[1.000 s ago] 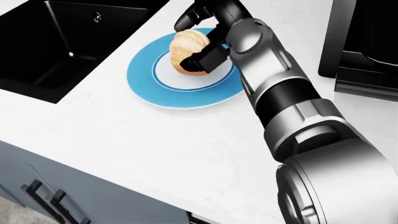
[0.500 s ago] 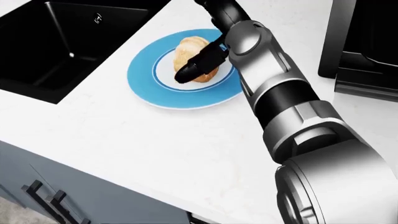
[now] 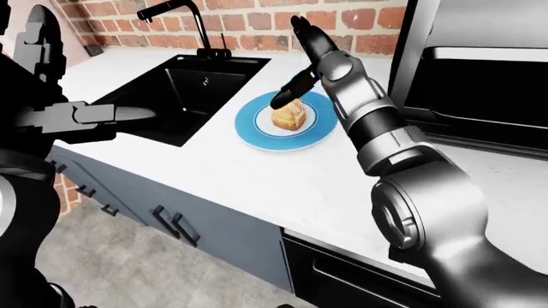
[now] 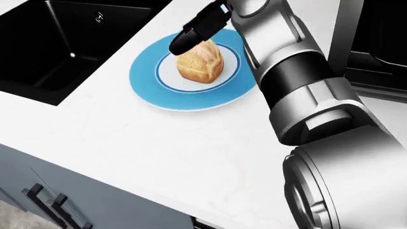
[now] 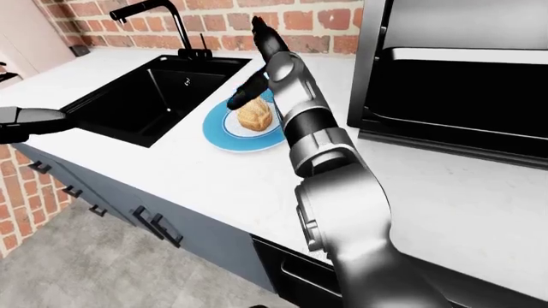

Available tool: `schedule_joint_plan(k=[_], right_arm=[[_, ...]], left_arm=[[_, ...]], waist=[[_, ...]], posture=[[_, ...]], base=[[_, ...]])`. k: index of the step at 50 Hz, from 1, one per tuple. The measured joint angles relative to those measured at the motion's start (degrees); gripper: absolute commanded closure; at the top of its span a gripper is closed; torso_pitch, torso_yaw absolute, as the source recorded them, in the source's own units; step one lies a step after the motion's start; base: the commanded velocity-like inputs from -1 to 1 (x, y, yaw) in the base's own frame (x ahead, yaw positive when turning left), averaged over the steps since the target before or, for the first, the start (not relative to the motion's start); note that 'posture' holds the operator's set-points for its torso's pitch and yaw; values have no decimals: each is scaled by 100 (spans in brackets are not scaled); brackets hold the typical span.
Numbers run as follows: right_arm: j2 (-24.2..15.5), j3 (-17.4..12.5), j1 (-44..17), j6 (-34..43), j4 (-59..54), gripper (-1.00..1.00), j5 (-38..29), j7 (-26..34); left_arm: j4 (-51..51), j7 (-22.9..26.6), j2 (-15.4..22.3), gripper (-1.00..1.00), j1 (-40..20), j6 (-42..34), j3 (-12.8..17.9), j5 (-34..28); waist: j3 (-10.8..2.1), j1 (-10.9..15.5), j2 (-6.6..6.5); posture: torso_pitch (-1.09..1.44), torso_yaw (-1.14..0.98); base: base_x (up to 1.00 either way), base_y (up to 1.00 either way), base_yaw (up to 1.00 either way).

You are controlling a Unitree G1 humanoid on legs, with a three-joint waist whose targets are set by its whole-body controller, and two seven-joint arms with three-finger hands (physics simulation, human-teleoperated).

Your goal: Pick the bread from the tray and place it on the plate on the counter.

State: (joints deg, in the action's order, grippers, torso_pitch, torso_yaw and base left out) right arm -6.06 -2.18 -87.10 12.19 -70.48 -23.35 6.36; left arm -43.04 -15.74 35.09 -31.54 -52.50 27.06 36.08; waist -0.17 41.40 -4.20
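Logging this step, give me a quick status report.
Right hand open, above the bread. Bread resting on the blue plate. Left arm off to the left. Nothing in the way.

Head view steep, close; eyes wider, share plate (image 4: pixel 191 93).

A: Where is there room on the bench (image 4: pixel 159 148)?

B: From 5 to 8 o'clock of the plate (image 4: pixel 147 90) it lies bare.

A: Obstacles?

B: The sink (image 3: pixel 171 96) drops away at 9 o'clock, the dark oven (image 3: pixel 480 83) stands at 3, and the right hand's fingers (image 4: pixel 191 33) hang over the bread (image 4: pixel 200 64).
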Motion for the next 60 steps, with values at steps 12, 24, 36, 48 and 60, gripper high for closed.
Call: schedule_joint_plan(k=[12,24,36,48,60], right_arm=[[-55,24,-198,224,556,-100,175,99],[-127,91,-235,737,1695,-100,271,302],[-236,98,193,1475,3242,-100,261,457],[-357,64,324,2326,4695,-100,206,644],[-397,93,470,3224,5818,-100,119,911]], left_arm=[[-17,-1,-22,-100,10,-27,13,-28],[-8,0,-49,-100,26,-19,-6,-65],[-43,-12,-44,-100,53,-27,42,-56],[2,-66,48,-100,-99,-114,29,16],[43,-108,75,-100,-126,-83,-31,24]], waist=[[21,3,19],[51,16,52],[82,33,87],[107,48,125],[120,52,141]], posture=[[0,72],[0,72],[0,72],[0,72],[0,72]], base=[[0,0,0],[0,0,0],[0,0,0],[0,0,0],[0,0,0]])
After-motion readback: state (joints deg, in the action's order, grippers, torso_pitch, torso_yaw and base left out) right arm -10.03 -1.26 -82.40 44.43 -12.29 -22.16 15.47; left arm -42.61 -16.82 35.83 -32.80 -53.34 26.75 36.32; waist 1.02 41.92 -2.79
